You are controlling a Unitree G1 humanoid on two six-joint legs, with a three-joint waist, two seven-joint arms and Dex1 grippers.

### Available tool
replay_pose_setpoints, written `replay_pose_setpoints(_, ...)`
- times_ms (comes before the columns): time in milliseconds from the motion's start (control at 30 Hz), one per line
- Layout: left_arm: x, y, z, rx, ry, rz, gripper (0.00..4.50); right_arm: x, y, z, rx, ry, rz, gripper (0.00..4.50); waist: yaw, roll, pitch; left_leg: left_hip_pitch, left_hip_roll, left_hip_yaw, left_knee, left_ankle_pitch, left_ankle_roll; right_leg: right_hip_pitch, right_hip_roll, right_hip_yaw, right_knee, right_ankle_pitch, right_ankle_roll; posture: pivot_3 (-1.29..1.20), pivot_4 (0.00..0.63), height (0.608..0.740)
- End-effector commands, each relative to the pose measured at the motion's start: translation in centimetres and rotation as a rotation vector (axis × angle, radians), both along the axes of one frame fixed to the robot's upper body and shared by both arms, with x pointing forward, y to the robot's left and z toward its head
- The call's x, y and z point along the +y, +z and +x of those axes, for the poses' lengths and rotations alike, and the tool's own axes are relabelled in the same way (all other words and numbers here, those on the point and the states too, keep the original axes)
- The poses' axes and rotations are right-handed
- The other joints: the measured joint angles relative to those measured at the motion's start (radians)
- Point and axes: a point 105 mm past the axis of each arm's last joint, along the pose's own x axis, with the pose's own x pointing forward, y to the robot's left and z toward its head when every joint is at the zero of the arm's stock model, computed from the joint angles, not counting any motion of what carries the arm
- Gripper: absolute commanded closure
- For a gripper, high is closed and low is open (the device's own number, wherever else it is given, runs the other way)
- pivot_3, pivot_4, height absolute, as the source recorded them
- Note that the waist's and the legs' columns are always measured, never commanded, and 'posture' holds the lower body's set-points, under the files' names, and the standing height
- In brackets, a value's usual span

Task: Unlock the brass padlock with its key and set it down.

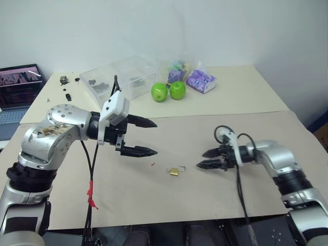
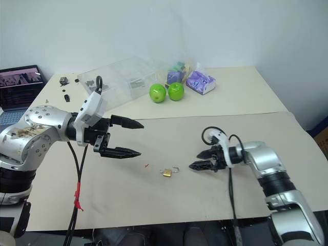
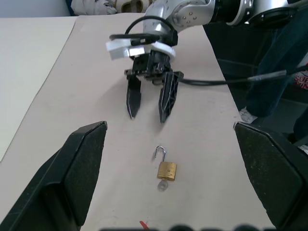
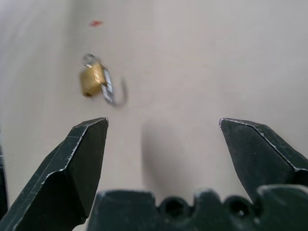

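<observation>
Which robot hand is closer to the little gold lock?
The right gripper. It sits open just beside the brass padlock on the table; the left gripper hangs open farther off, raised on the other side.

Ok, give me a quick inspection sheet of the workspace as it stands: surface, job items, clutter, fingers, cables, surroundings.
Surface: beige table, mostly bare near the arms.
Job items: brass padlock lies flat on the table, shackle swung open, key in its base.
Clutter: two green apples, clear plastic box, purple packet, small red speck.
Fingers: left gripper open, above the table; right gripper open, beside the padlock, holding nothing.
Cables: black cables along both arms.
Surroundings: laptop at far left.
</observation>
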Motion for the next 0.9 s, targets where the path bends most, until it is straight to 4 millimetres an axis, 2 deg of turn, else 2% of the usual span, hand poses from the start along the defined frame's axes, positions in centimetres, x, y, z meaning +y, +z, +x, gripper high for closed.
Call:
replay_pose_setpoints(33,0.3,1.0,1.3,-0.078,0.063,-0.061,0.0,-0.3,3.6,0.0,-0.285,0.071,-0.085,0.02,-0.002,0.0,0.0,-0.001,0.0,0.0,0.0,0.0,0.0,0.0,0.0,0.0,0.0,0.0,0.0,0.0,0.15,0.74)
replay_pose_setpoints(100,0.6,0.4,1.8,-0.076,0.095,-0.1,0.0,0.2,5.1,-1.3,-0.388,0.149,-0.126,0.02,-0.004,0.0,0.0,0.0,0.001,0.001,0.0,0.0,0.0,0.0,0.0,0.001,0.001,0.0,0.0,0.0,0.15,0.74)
replay_pose_setpoints(233,0.8,-1.7,1.9,-0.044,0.121,-0.061,0.0,1.4,7.8,-3.5,-0.461,0.231,-0.111,0.02,-0.006,0.002,0.0,0.001,0.002,0.001,0.0,0.0,0.0,0.001,0.001,0.001,0.001,0.0,0.0,0.0,0.15,0.74)
replay_pose_setpoints(367,0.6,-2.9,1.5,-0.042,0.117,-0.024,0.0,2.3,11.2,-4.7,-0.5,0.254,-0.029,0.02,0.0,0.001,0.001,0.001,0.001,0.001,0.001,0.0,0.0,0.002,0.0,0.0,0.0,0.0,0.0,0.0,0.15,0.74)
replay_pose_setpoints(433,0.5,-2.7,1.5,-0.042,0.12,-0.037,0.0,2.4,12.2,-5.1,-0.509,0.248,0.003,0.02,0.001,0.001,0.001,0.001,0.001,0.001,0.001,0.0,0.001,0.002,0.0,0.0,0.0,0.0,0.0,0.0,0.15,0.74)
replay_pose_setpoints(600,0.4,-1.0,2.0,-0.1,0.156,-0.101,0.0,1.7,12.6,-5.0,-0.508,0.167,0.06,0.02,0.012,0.0,0.001,0.0,0.001,0.0,0.001,-0.001,0.001,0.002,-0.001,0.0,-0.001,0.0,0.0,0.0,0.15,0.74)
replay_pose_setpoints(900,0.6,-0.1,2.2,-0.128,0.204,-0.145,0.0,1.6,12.2,-4.7,-0.497,0.111,0.124,0.02,0.012,0.0,0.001,0.0,0.001,0.001,0.001,-0.001,0.001,0.002,0.0,0.001,0.0,0.0,0.0,0.0,0.15,0.74)
